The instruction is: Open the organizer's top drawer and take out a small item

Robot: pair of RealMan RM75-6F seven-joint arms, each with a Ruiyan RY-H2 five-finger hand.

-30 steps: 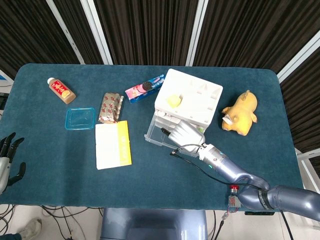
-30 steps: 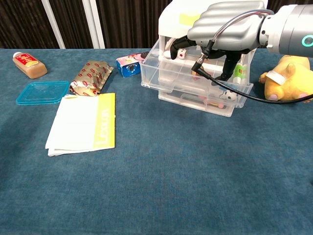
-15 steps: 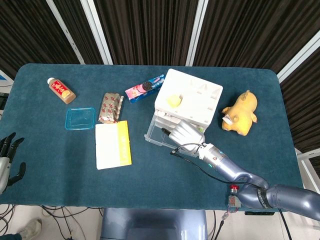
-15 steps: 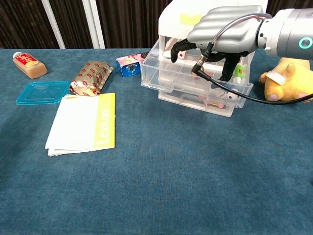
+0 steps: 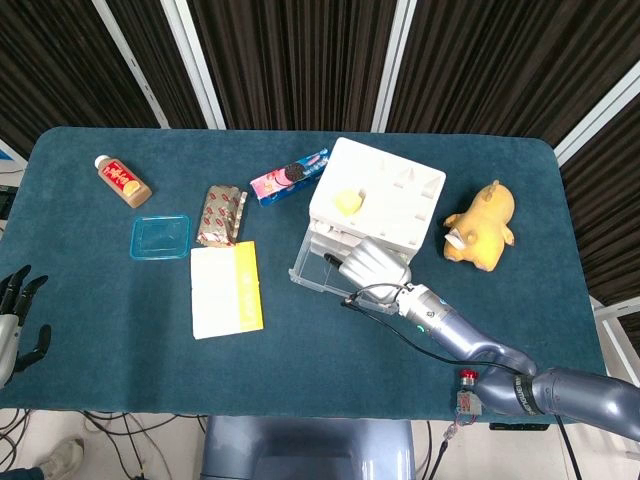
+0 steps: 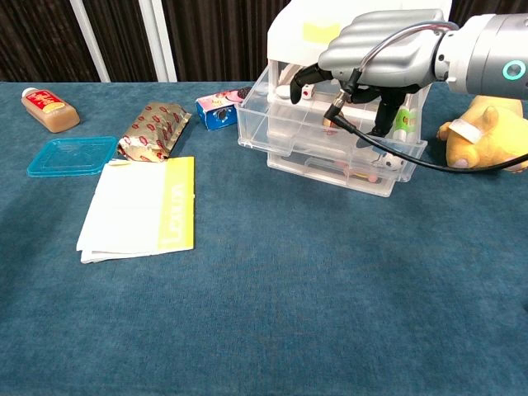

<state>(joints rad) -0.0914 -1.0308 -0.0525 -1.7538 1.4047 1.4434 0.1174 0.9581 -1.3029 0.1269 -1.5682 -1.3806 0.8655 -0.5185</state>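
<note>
The white organizer [image 5: 385, 190] stands right of centre, its clear top drawer [image 6: 285, 124] pulled out toward me. My right hand [image 6: 384, 54] hangs over the open drawer with its fingers [image 6: 381, 111] curled down inside; from the head view the hand [image 5: 372, 265] covers the drawer's front. A small white die [image 6: 306, 92] lies right at its leftmost fingertips; whether they pinch it is unclear. A green-and-white tube [image 6: 403, 122] stands in the drawer's right end. My left hand [image 5: 15, 322] hangs at the table's near-left edge, fingers spread, holding nothing.
A yellow plush toy [image 6: 487, 136] lies right of the organizer. Left of it are a cookie box [image 6: 216, 110], a foil snack pack [image 6: 153, 130], a white-and-yellow booklet [image 6: 140, 206], a blue lid [image 6: 70, 155] and a brown bottle [image 6: 49, 110].
My right hand has stayed at about the same height over the drawer and its leftmost fingers have shifted near the die. The left hand has not moved.
</note>
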